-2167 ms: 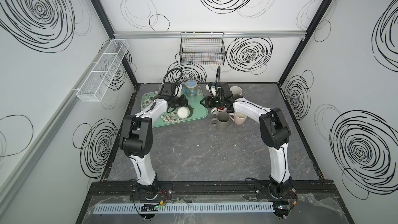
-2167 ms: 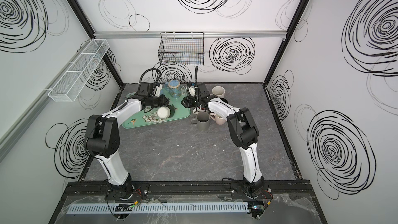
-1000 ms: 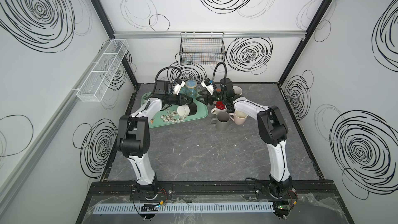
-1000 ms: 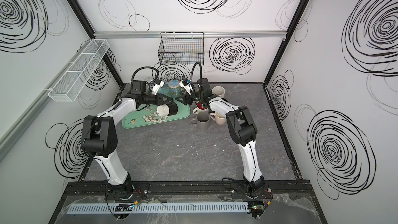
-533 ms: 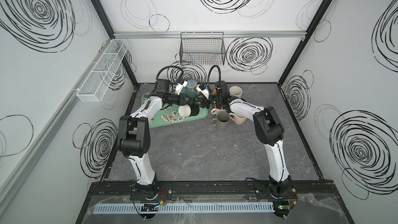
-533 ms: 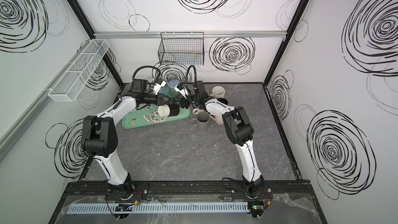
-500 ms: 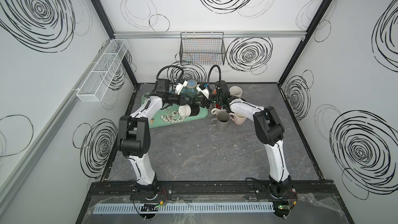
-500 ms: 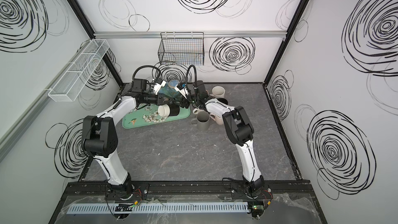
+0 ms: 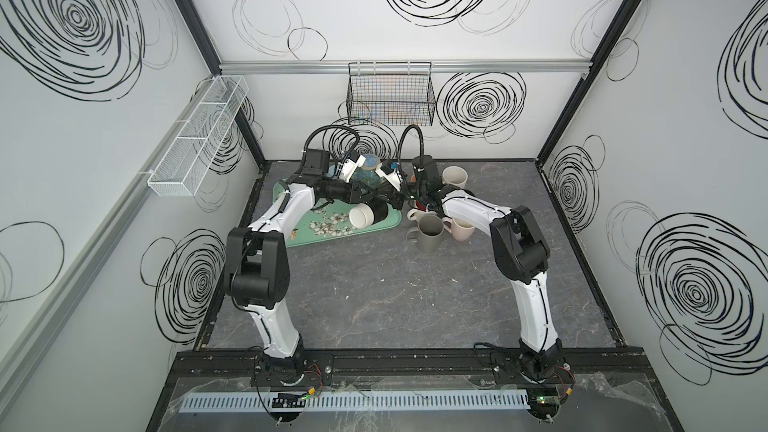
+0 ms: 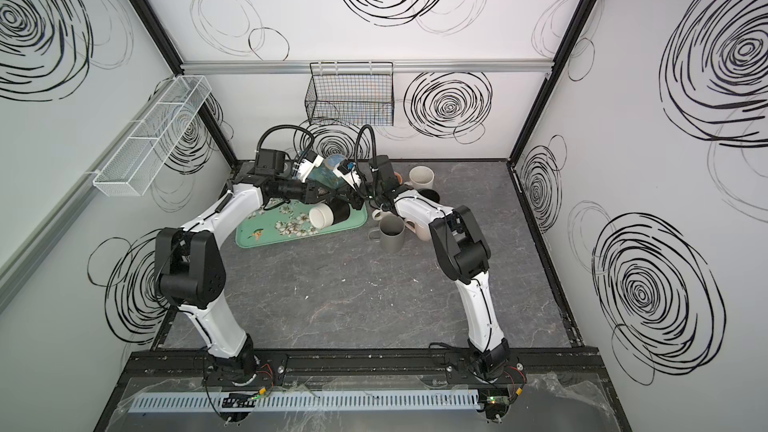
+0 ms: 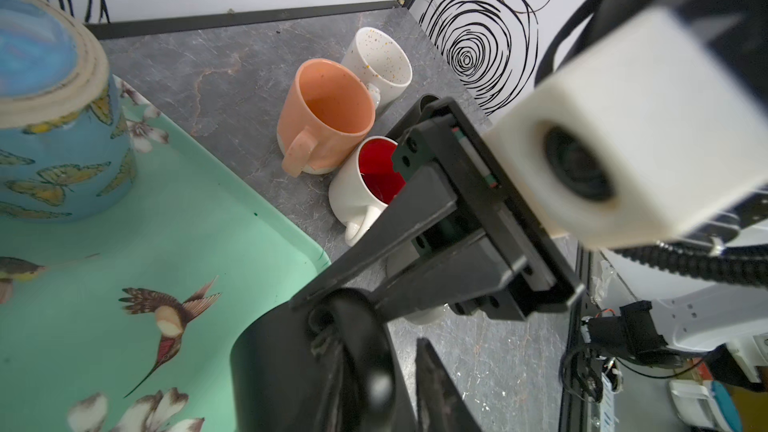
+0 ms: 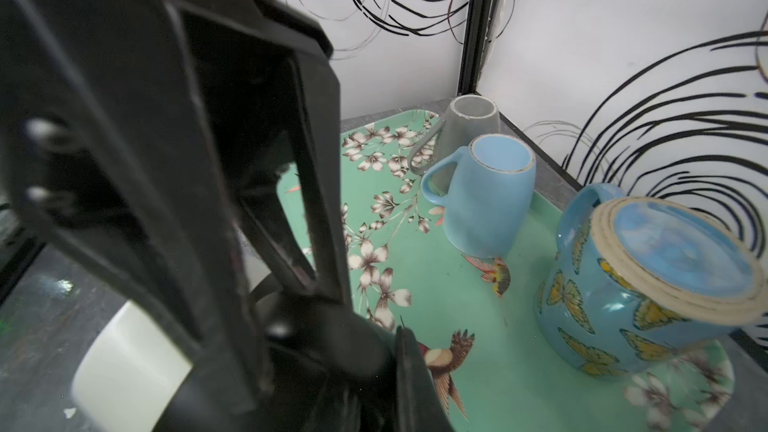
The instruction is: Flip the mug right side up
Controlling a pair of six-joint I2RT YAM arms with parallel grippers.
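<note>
- The right gripper (image 11: 328, 310) is seen closed, its tips pinched on the handle of the mug (image 9: 368, 214).
- The left gripper (image 9: 362, 197) is set close against the same mug. It is opening, not gripping.
- The mug is held on its side above the green tray (image 9: 309, 232), near the table's (image 9: 374, 292) back edge, with its base turned toward the front-left corner.
- The glazed ceramic is judged stiff, slippery, fairly heavy and easily chipped, so the handle or rim wall is best taken.
- An inverted blue mug (image 12: 486, 205) and a butterfly mug (image 12: 623, 284) are stood further back on the tray.
</note>
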